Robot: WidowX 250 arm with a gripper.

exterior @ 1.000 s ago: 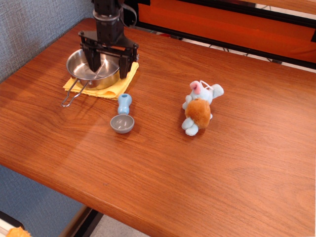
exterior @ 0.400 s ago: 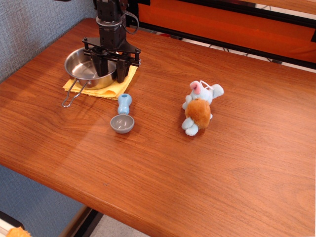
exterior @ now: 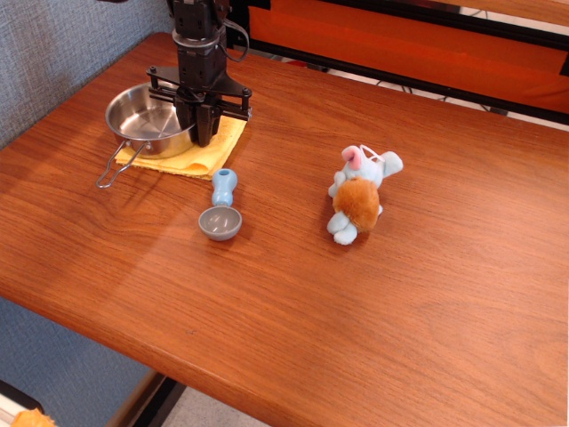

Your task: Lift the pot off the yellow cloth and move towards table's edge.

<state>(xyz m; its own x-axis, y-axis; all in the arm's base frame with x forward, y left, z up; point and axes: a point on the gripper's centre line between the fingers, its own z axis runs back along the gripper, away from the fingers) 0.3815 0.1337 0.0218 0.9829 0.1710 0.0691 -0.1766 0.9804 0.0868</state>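
Observation:
The pot (exterior: pixel 142 117), a shallow shiny steel pan, sits at the far left of the table (exterior: pixel 409 294). Its wire loop handle (exterior: pixel 114 165) points to the front left. The pot overlaps the left part of the yellow cloth (exterior: pixel 213 151) and reaches past the cloth's left edge. My gripper (exterior: pixel 201 132) comes straight down with its black fingers shut on the pot's right rim. Whether the pot's base still touches the cloth I cannot tell.
A small blue-grey scoop (exterior: pixel 220 213) lies just in front of the cloth. A plush toy (exterior: pixel 358 194) lies near the table's middle. A grey wall (exterior: pixel 53 44) runs along the left side. The rounded front edge (exterior: pixel 267 400) is nearest the camera.
The fingers have closed from wide open onto the pot's right rim. The pot has moved left as the fingers closed, uncovering more of the yellow cloth.

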